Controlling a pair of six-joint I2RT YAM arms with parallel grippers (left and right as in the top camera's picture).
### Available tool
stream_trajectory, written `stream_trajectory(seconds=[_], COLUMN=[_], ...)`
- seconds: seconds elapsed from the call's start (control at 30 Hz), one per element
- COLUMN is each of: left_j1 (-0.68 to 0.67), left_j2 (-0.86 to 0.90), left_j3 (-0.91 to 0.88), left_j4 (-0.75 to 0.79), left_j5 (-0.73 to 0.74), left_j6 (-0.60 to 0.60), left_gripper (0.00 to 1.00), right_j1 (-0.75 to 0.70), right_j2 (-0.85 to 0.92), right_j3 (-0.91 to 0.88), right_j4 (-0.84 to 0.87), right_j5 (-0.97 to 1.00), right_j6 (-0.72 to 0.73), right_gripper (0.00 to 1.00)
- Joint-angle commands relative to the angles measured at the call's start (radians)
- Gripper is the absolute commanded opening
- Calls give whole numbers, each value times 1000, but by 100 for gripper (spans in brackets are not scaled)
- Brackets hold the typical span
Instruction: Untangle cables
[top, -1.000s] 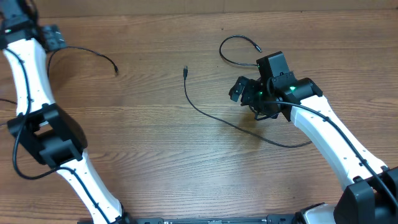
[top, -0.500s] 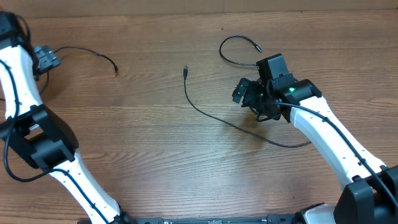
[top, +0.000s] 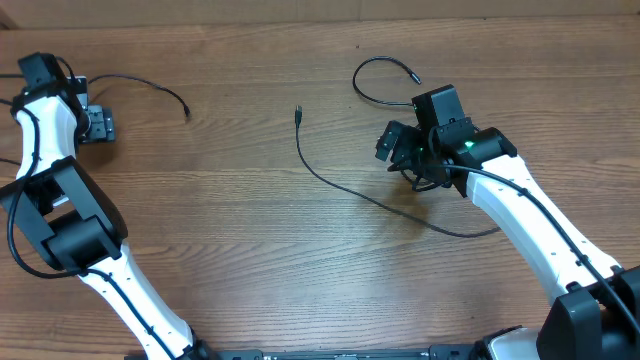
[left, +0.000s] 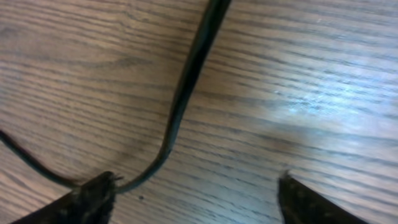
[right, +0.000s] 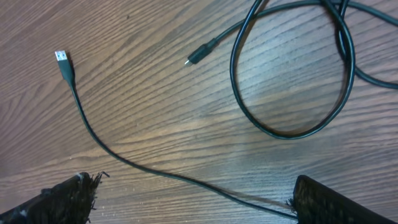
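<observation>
The long cable (top: 340, 185) is lying near the middle of the table (top: 230, 270). Its silver-tipped plug (right: 62, 59) is pointing toward the far edge, and its cord is curving down and off to the right until it is slipping under the right arm (top: 530, 225).

Just beyond the long cable's right half, the looped cable (right: 280, 135) is curling in an open ring, with its small plug (right: 200, 55) resting apart from the long cable's plug. One end of the ring is running under the right gripper (right: 199, 199), so it cannot be told whether it is crossing the long cable there.

That gripper is hovering directly over the long cable's right half. Its fingers (right: 68, 196) are standing wide apart and gripping nothing, and the cord is passing on the wood between them. A green light (top: 466, 146) is glowing on the wrist behind it.

Far to the left of the long cable, well apart from it, the left cable (left: 186, 81) is lying on its own. It is arching from the left gripper (left: 193, 196) toward its free end, which is pointing toward the near edge of the table. The left gripper's fingers (left: 93, 199) are spread open with the thin cord bending right against one fingertip. The other fingertip is well off it, so nothing is being pinched.

A broad stretch of wood is showing between the long cable and the left cable, and more is showing on its near side. The left arm (top: 60, 200) is bending over the wood farthest from the long cable. The table's far edge is running not far beyond the ring.
</observation>
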Motion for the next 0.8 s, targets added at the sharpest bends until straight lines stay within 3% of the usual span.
stream_trajectory(seconds=[0.0,0.2,0.33,0.47,0.57,0.77], left_j1=[19,46,51,53,63,96], left_j2=[9,9,10,10,10,10], left_j3=[-31,-37,-39,-49,-61,-90], left_j4=[34,101,119,126,127,174], left_j5=[-26,-15,64,65,66,66], left_j6=[19,24,254,360,423,428], left_gripper=[77,82,84,88,81,73], right_j1=[5,5,5,5,5,5], right_j2=[3,3,3,3,3,3], right_j3=[-5,-5,-5,-5,-5,-5], right_j4=[14,25,29,29,28,27], right_j5=[41,40,40,40,40,40], right_j6=[-12,-11,-11,-11,-2,8], right_gripper=[100,100,100,100,100,100])
